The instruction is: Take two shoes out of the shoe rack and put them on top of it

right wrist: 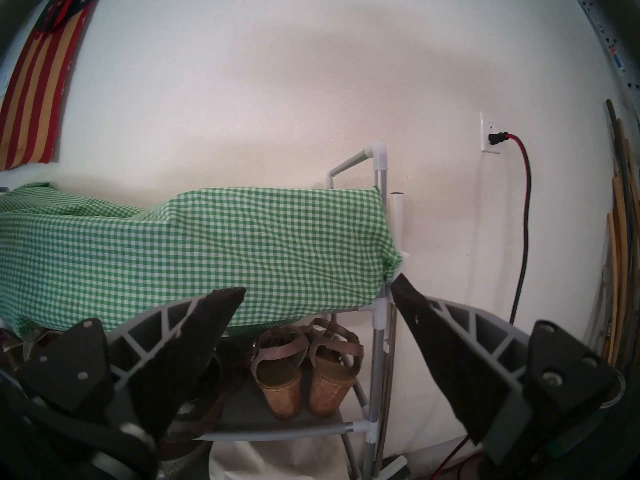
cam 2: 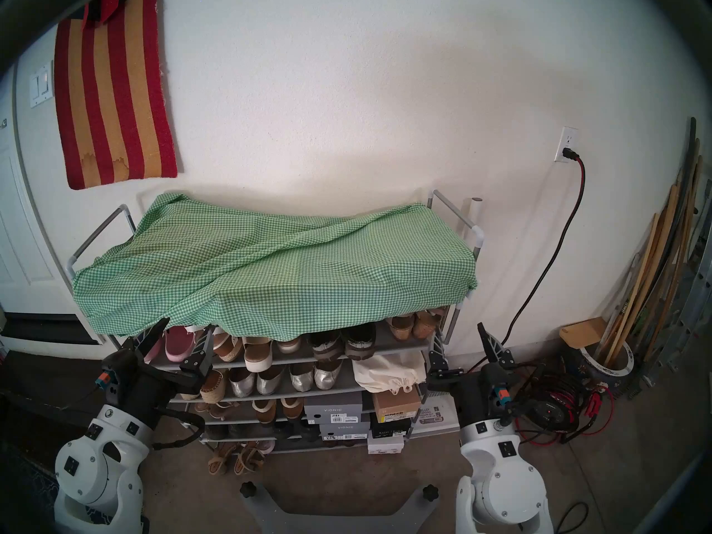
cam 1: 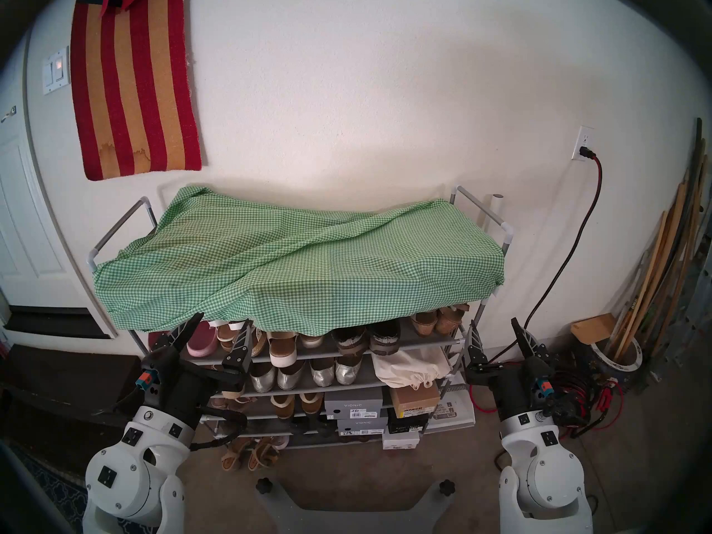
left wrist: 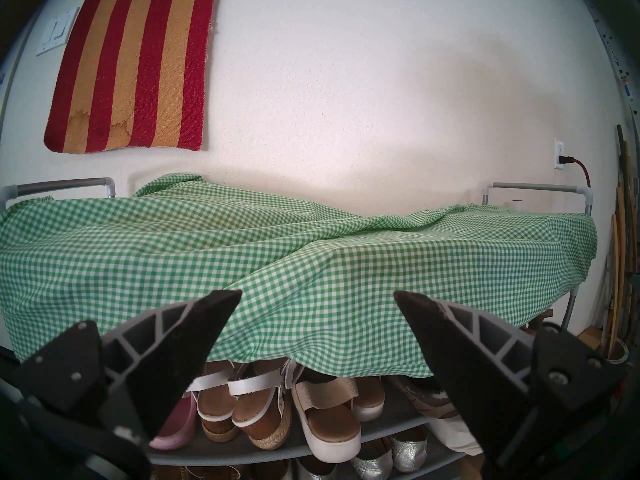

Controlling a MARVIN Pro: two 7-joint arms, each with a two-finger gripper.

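Starting at the left of the shoe rack (cam 1: 464, 341): the left gripper (cam 1: 222, 324) hangs in front of the rack's left end, level with the drooping hem of the gingham cloth (cam 1: 293, 259), jaws spread wide and nothing between them. Just behind its fingers, on the first shelf under the cloth, sit pink slip-ons (cam 1: 202, 342) and then a row of white-strapped sandals (left wrist: 242, 396).

Moving toward the rack's middle, the cloth covers the whole top tier in loose folds, with no shoe on it. Right of centre on that same first shelf, half under the hem, are the two dark brown clogs (cam 1: 370, 338), side by side, whitish scuffed heels facing out. One shelf below them lie the silver flats (cam 1: 308, 373) and a cream drawstring bag (cam 1: 412, 367).

At the rack's right end, cork wedge sandals (right wrist: 308, 375) stand on the first shelf. The right gripper (cam 1: 495, 334) hovers just off the rack's right front post, its fingers also parted wide and empty, well apart from the clogs.
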